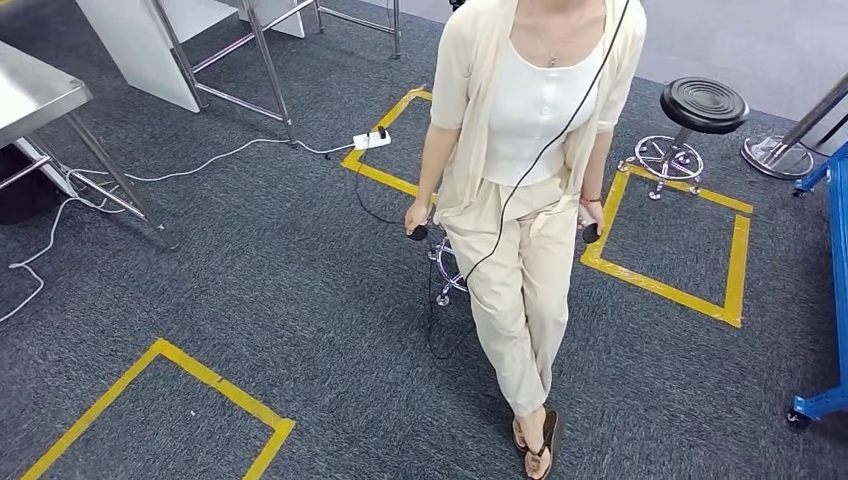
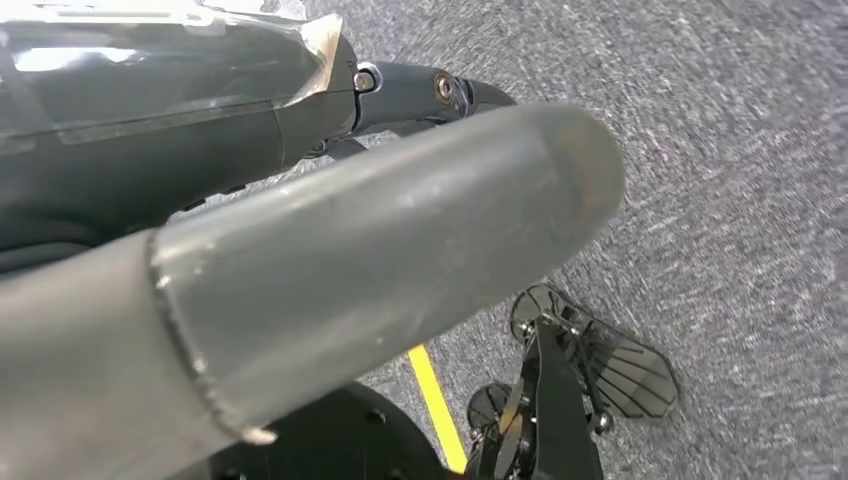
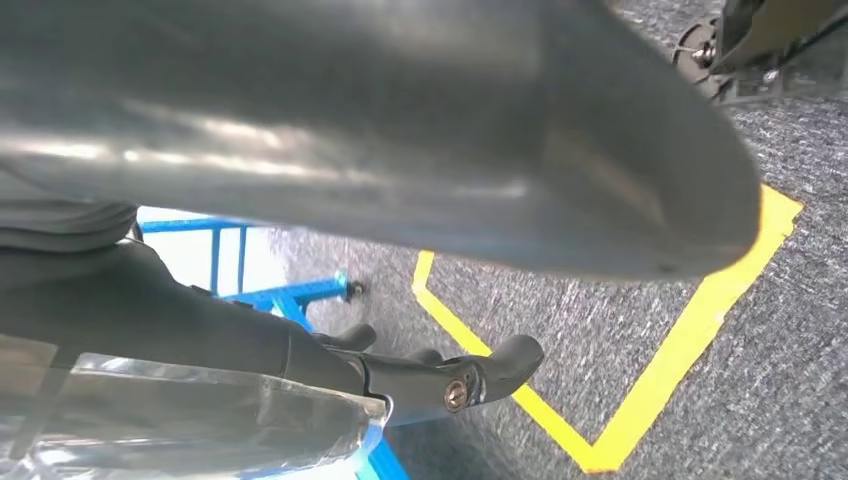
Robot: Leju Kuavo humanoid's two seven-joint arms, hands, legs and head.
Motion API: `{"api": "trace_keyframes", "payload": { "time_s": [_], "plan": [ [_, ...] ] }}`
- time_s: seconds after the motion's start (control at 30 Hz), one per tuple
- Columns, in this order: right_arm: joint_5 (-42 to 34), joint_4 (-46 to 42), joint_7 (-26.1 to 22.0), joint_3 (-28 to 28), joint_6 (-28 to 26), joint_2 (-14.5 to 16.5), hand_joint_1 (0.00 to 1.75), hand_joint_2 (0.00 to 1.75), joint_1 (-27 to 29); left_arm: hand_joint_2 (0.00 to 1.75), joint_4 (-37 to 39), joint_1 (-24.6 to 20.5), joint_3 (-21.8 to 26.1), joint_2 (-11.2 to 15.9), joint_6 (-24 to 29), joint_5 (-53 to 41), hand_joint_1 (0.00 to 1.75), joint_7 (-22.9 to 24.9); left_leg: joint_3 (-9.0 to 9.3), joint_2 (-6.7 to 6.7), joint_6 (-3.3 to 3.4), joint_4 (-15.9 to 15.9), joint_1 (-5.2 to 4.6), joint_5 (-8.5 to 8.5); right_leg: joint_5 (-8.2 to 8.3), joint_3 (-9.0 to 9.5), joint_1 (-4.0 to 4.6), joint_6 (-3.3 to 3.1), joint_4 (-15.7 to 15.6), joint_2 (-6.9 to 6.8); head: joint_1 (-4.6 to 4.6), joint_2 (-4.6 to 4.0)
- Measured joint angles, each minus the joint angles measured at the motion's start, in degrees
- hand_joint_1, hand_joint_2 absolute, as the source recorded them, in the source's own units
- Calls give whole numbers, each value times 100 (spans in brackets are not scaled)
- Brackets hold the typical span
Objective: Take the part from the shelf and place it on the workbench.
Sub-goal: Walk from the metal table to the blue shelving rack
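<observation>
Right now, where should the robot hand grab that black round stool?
Probably the rim of the black round seat, coming down from above: the seat is a flat, level disc on top, while the thin post and chrome foot ring beneath offer less to hold.

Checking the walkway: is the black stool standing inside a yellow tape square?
No, the stool stands just outside the tape square, beyond its far edge.

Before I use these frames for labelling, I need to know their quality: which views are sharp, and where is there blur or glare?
Head view: sharp and evenly lit, the person and yellow floor tape crisp. Left wrist view: the thumb of the left hand looms close and soft, the carpet smeared. Right wrist view: the right hand is blurred, with glare on its thumb.
</observation>
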Motion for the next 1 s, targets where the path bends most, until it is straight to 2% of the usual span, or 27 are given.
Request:
{"api": "trace_keyframes", "payload": {
  "time_s": [0.03,0.07,0.1,0.13,0.17,0.2,0.23,0.27,0.3,0.33,0.37,0.4,0.47,0.5,0.53,0.6,0.63,0.7,0.73,0.77,0.8,0.83,0.87,0.9,0.93,0.97,1.0],
  "plan": [
    [2,0,2,0,3,8,0,0,-5,0,-1,-3,0,1,1,0,0,2,16,51,-38,7,-10,-14,27,18,24,-48,-59,-31,-4,0],
    [5,0,3,0,5,10,0,0,-4,0,-1,-10,0,0,1,1,0,3,39,108,-75,4,-6,-22,44,-4,46,-97,-54,37,-18,0],
    [7,0,5,0,8,11,0,0,0,0,-1,-20,0,-1,1,1,0,4,54,127,-113,9,13,-37,57,-15,18,-152,-60,109,-29,0],
    [7,0,7,0,9,9,0,0,0,0,-1,-29,0,-2,1,2,0,5,48,52,-150,57,36,-95,73,-21,-1,-200,-70,176,-38,0],
    [8,0,9,0,10,7,0,0,-2,0,-1,-33,0,-3,0,2,0,6,0,-89,-179,197,54,-216,91,-16,-19,-255,-81,241,-51,0],
    [8,0,11,0,11,7,0,0,-5,0,-1,-31,0,-4,0,2,0,7,-109,-271,-196,460,67,-398,114,-12,-35,-305,-89,302,-65,0],
    [8,0,14,0,13,11,0,0,-5,0,-1,-26,0,-4,0,2,0,7,-276,-439,-198,836,68,-614,128,-28,-12,-337,-87,364,-76,0],
    [9,0,16,0,16,16,0,0,-4,0,-1,-17,0,-3,1,2,0,9,-467,-527,-193,1240,68,-804,139,-47,11,-364,-84,435,-77,0],
    [9,0,19,0,18,21,0,0,0,0,-1,-9,0,-3,1,2,0,11,-625,-565,-186,1555,67,-912,149,-62,30,-378,-82,514,-77,0],
    [10,0,24,0,20,24,0,0,7,0,-1,-3,0,-2,1,2,0,14,-704,-581,-174,1689,67,-904,154,-70,46,-382,-78,599,-77,0],
    [10,0,28,0,21,23,0,0,14,0,-1,1,0,-2,1,2,0,16,-675,-592,-157,1595,67,-781,160,-72,55,-383,-74,680,-77,0],
    [11,0,32,0,21,23,0,0,20,0,-1,2,0,-2,1,2,0,17,-545,-628,-136,1297,69,-573,164,-68,58,-376,-67,762,-77,0],
    [12,0,36,0,24,26,0,0,22,0,-1,1,0,-2,1,2,0,18,-208,-845,-92,543,76,-202,174,-77,76,-353,-40,905,-74,0],
    [12,0,36,0,25,29,0,0,17,0,-1,0,0,-2,1,2,0,18,-101,-933,-74,293,72,-112,184,-95,86,-331,-27,965,-72,0],
    [11,0,36,0,27,30,0,0,16,0,-1,-1,0,-2,1,2,0,18,-57,-980,-55,175,58,-90,198,-120,93,-300,-23,1018,-69,0],
    [8,1,36,0,28,29,0,0,31,0,-1,-8,0,-3,1,2,0,19,-61,-877,7,136,25,-65,233,-182,88,-221,-24,1108,-67,0],
    [5,1,36,0,29,27,0,0,45,0,-1,-12,0,-4,1,1,0,20,-60,-812,55,108,18,-32,223,-230,85,-197,17,1065,-66,0],
    [1,2,36,0,29,27,0,0,45,0,-1,-12,0,-6,1,-1,0,20,-72,-667,144,49,20,32,42,-445,89,-207,372,820,-40,0],
    [-1,2,36,0,29,28,0,0,38,0,-1,-7,0,-7,1,-2,0,20,-83,-588,164,43,7,43,-132,-621,81,-229,725,666,-27,0],
    [-2,2,36,0,29,28,0,0,34,0,-1,2,0,-7,1,-2,0,20,-98,-503,174,42,-2,47,-313,-814,72,-237,1133,578,-10,0],
    [-3,2,36,0,29,28,0,0,36,0,-1,10,0,-6,1,-2,0,20,-109,-413,177,43,-9,47,-448,-971,58,-226,1487,534,-3,0],
    [-4,2,36,0,29,28,0,0,42,0,-1,15,0,-6,1,-2,0,20,-115,-325,175,45,-13,46,-508,-1039,43,-193,1681,508,-2,0],
    [-5,2,36,0,29,26,0,0,49,0,-1,15,0,-5,1,-2,0,20,-117,-247,171,46,-14,44,-476,-978,30,-143,1635,484,2,0],
    [-5,2,36,0,29,23,0,0,55,0,-1,14,0,-6,1,-2,0,20,-111,-175,162,48,-13,38,-371,-791,15,-85,1348,433,3,1],
    [-5,2,36,0,29,20,0,0,56,0,-1,13,0,-7,0,-2,0,20,-98,-110,145,52,-13,28,-235,-518,-1,-35,904,315,5,1],
    [-5,2,36,0,30,21,0,0,50,0,-1,13,0,-6,-1,-2,0,20,-81,-50,115,58,-28,9,-122,-276,-2,-17,490,156,5,1],
    [-5,2,36,0,31,22,0,0,41,0,-1,13,0,-5,-1,-3,0,20,-62,7,78,64,-41,-11,-40,-98,5,-30,181,32,0,1]
  ]
}}
